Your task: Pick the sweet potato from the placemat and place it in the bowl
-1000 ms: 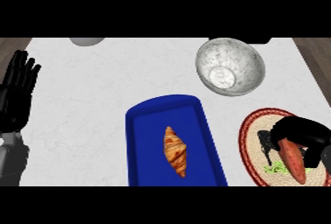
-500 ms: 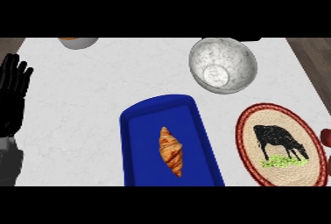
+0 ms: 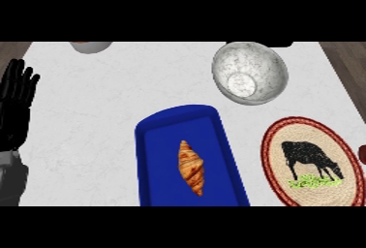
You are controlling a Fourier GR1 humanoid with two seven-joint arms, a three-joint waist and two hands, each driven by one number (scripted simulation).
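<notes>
The round woven placemat, red-rimmed with a black cow picture, lies at the lower right with nothing on it. A dark reddish sliver shows at the right edge beside the mat; it looks like an end of the sweet potato, the rest being cut off by the frame. The white marbled bowl stands at the upper right, tilted toward me, and is empty. My left hand rests open at the left edge, fingers up. My right hand does not show.
A blue tray with a croissant on it lies at the lower middle, between the left hand and the placemat. A small grey dish sits at the top left. The wooden floor beyond the counter shows at the far right.
One second ago my right hand was curled round the sweet potato on the placemat. Hand and potato have since moved off to the right, out of view, leaving the mat bare.
</notes>
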